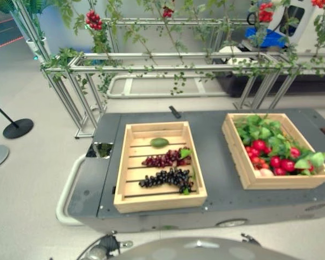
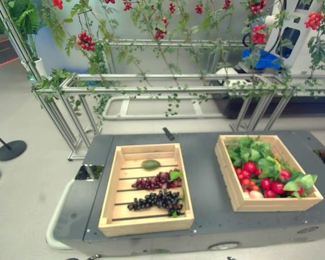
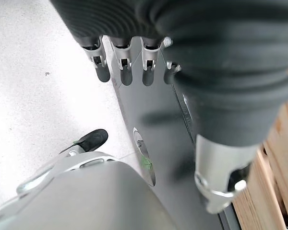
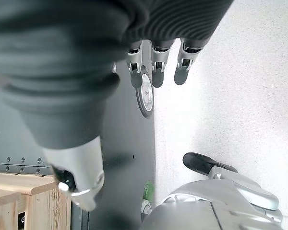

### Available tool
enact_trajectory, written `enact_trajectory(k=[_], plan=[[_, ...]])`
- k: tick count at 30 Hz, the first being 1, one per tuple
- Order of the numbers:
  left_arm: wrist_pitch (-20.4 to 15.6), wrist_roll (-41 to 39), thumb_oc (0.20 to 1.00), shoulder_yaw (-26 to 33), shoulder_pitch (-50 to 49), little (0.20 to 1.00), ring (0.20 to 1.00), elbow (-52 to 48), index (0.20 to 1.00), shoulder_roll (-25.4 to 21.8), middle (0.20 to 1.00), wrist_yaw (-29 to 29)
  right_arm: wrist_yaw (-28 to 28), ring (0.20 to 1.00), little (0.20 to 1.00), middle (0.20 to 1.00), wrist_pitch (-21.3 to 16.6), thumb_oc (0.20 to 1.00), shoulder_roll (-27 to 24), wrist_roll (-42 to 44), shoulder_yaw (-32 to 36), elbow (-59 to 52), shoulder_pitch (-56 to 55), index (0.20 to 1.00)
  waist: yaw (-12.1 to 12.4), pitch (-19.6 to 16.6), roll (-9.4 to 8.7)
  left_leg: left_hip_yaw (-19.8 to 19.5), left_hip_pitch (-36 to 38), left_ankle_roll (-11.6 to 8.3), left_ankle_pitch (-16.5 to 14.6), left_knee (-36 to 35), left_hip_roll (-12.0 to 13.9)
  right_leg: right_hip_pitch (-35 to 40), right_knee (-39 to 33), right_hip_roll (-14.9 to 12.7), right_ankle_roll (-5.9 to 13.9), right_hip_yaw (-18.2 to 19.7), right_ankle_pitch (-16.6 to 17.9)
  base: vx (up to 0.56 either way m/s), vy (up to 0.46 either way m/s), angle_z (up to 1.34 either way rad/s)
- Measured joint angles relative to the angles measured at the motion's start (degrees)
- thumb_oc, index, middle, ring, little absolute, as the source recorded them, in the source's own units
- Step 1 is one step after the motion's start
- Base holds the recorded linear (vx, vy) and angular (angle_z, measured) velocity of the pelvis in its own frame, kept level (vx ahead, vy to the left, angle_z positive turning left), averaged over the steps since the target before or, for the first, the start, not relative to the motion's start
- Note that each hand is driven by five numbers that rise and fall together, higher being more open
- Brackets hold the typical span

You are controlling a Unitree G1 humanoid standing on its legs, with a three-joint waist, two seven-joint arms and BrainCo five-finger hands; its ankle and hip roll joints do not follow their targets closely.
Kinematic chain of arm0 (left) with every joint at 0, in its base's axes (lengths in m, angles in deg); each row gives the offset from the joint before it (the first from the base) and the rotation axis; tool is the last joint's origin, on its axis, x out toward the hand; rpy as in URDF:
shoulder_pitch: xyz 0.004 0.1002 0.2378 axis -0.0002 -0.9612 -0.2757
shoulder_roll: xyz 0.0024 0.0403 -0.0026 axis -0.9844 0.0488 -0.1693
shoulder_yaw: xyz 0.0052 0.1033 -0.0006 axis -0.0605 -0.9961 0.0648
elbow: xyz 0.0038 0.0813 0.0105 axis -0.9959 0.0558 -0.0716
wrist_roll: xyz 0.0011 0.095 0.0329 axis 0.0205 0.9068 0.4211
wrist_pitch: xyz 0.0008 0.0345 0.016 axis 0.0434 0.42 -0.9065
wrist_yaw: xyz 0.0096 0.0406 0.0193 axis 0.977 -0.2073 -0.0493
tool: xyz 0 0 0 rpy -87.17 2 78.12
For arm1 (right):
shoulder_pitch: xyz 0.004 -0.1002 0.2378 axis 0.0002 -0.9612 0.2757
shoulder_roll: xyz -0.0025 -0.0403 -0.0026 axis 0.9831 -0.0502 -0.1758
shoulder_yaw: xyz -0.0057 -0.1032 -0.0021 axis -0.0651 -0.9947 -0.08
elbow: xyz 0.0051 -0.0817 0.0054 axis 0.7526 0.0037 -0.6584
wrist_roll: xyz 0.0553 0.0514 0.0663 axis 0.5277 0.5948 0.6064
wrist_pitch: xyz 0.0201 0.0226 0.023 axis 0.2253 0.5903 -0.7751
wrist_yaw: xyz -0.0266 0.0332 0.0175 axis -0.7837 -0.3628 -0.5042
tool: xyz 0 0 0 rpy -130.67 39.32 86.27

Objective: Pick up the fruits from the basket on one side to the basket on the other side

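A grey wheeled cart (image 1: pixel 216 162) carries two wooden baskets well apart. The left basket (image 1: pixel 160 199), near the cart's left end, holds a green fruit (image 1: pixel 159 142), red grapes (image 1: pixel 165 159) and black grapes (image 1: pixel 168 177) in rows. The right basket (image 1: pixel 244 162), toward the right end, is heaped with red fruits (image 1: pixel 279 162) and leaves. Behind stands a metal frame (image 1: pixel 168 59) hung with vines. The wrist views add both robot hands: left robot hand (image 3: pixel 221 110) and right robot hand (image 4: pixel 62 105) hang by the cart's front edge, fingers relaxed, holding nothing.
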Motion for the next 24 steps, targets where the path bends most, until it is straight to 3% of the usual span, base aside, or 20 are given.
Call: enact_trajectory(k=[24], plan=[[-0.1, -1.2, 1.000, 0.0, 0.2, 1.000, 1.000, 0.0, 1.000, 0.1, 1.000, -0.1, 0.1, 1.000, 1.000, 1.000, 0.0, 1.000, -0.2, 0.0, 0.0, 0.0, 0.0, 1.000, 0.1, 0.3, 1.14, 0.3, 0.1, 0.00, 0.0, 0.0, 0.0, -0.2, 0.0, 0.0, -0.01, 1.0, 0.0, 0.00, 0.001, -0.01]])
